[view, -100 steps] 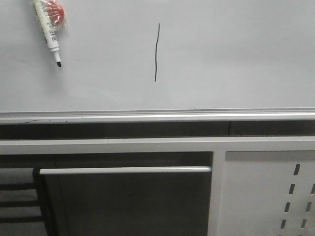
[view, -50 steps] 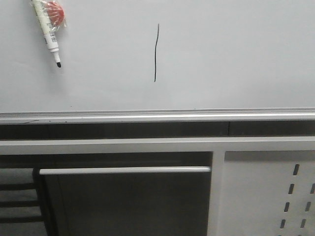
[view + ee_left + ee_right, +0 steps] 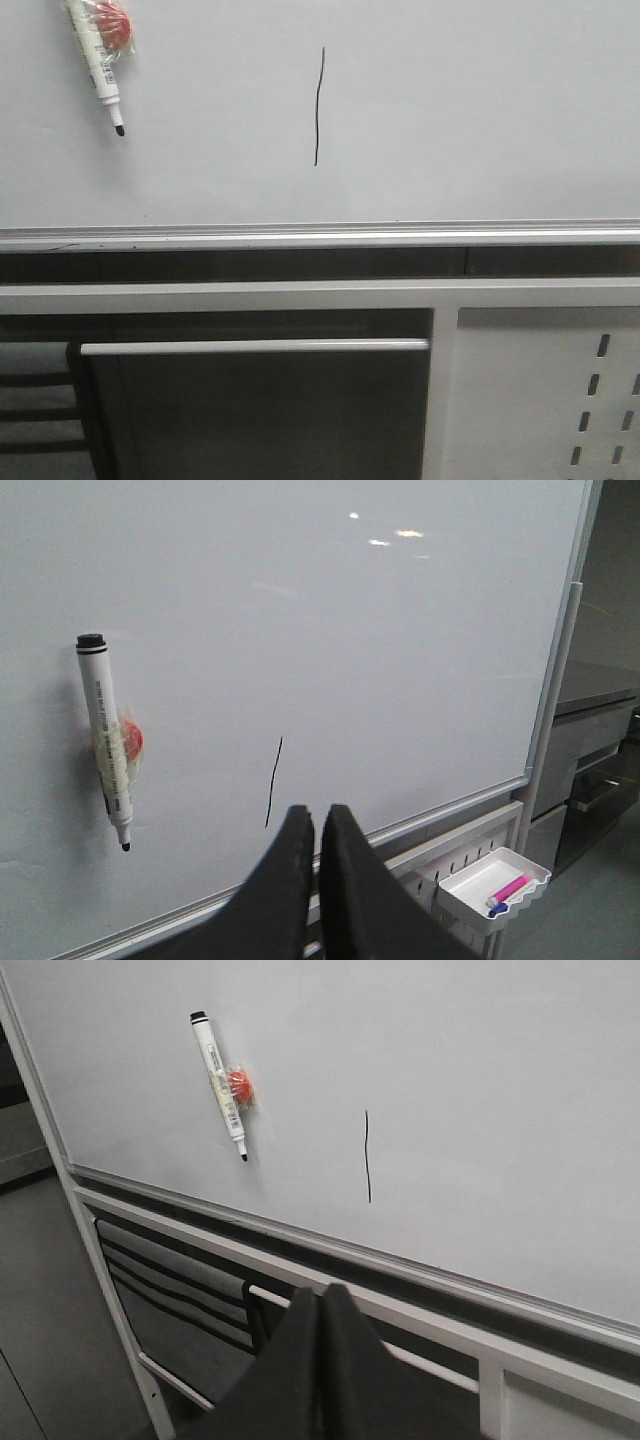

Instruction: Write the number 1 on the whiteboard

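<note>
The number 1 (image 3: 318, 105) is a thin black wavy vertical stroke on the whiteboard (image 3: 480, 110); it also shows in the left wrist view (image 3: 273, 782) and the right wrist view (image 3: 367, 1157). A white marker (image 3: 97, 62) with a black tip hangs on the board beside a red magnet, left of the stroke, tip down. It shows in both wrist views too (image 3: 107, 745) (image 3: 222, 1087). My left gripper (image 3: 317, 815) is shut and empty, away from the board. My right gripper (image 3: 322, 1293) is shut and empty, below the board's rail.
A silver rail (image 3: 320, 236) runs along the board's lower edge. Below are a white frame bar (image 3: 250, 346) and a grey perforated panel (image 3: 560, 400). A white tray (image 3: 492, 885) with pink and blue pens hangs at the lower right in the left wrist view.
</note>
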